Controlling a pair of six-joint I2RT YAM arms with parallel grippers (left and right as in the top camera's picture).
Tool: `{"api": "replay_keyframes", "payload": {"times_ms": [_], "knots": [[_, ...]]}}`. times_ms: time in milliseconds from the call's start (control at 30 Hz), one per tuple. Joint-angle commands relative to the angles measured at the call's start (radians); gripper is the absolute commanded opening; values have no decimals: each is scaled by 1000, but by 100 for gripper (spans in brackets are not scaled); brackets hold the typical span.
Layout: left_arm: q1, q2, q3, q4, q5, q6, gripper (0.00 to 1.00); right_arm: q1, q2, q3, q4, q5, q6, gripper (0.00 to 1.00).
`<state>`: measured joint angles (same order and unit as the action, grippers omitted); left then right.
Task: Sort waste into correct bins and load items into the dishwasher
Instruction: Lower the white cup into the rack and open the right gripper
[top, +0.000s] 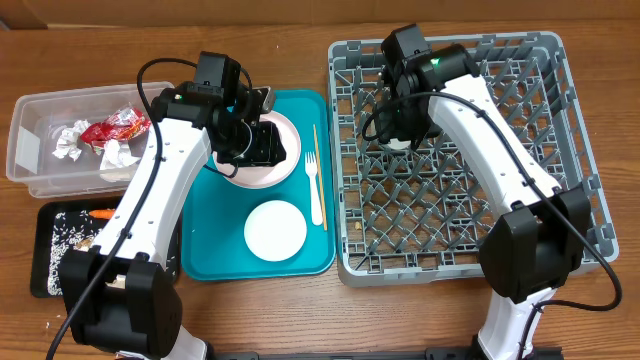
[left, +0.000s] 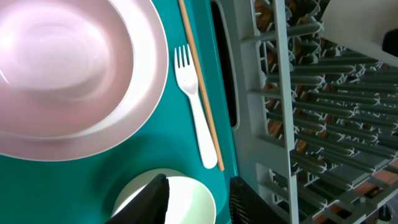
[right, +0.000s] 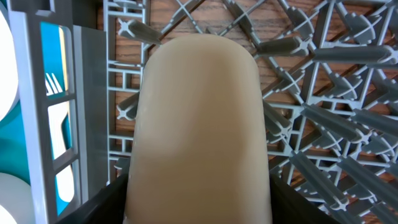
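right tool (top: 400, 135) grips a smooth cream-white cup (right: 199, 124) over grey rack (top: 520, 150); left tool (left: 199, 190) part-open.

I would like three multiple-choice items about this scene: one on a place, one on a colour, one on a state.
1. Where does the white fork lie? A in the clear tub; B on the teal tray; C on the black tray.
2. What colour is the round plate? A pale pink; B black; C green.
3. What is the state of the right gripper? A open, empty; B shut on the small cup over the dish rack; C shut on the fork.
Key: 1 B, it lies beside the chopstick on teal; 2 A, its surface shows pink; 3 B, fingers flank the cup.
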<state>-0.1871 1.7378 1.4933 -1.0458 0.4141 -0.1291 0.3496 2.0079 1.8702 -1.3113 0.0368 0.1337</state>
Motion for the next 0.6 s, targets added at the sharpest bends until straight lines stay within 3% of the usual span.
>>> {"api": "replay_keyframes", "payload": {"times_ms": [0, 100, 400, 467, 500, 567], "knots": [[4, 2, -5, 8, -6, -10, 35, 2, 7, -2, 5, 19, -5, 30], [4, 2, -5, 7, -6, -9, 36, 2, 11, -2, 2, 19, -5, 38], [4, 2, -5, 7, -6, -8, 36, 2, 23, -5, 5, 19, -8, 41], [4, 2, -5, 7, -6, -8, 36, 2, 27, -5, 5, 19, -8, 54], [4, 2, -5, 7, -6, -8, 36, 2, 31, -5, 6, 19, -8, 66], [4, 2, -5, 7, -6, -8, 36, 2, 34, -5, 14, 18, -8, 75]]}}
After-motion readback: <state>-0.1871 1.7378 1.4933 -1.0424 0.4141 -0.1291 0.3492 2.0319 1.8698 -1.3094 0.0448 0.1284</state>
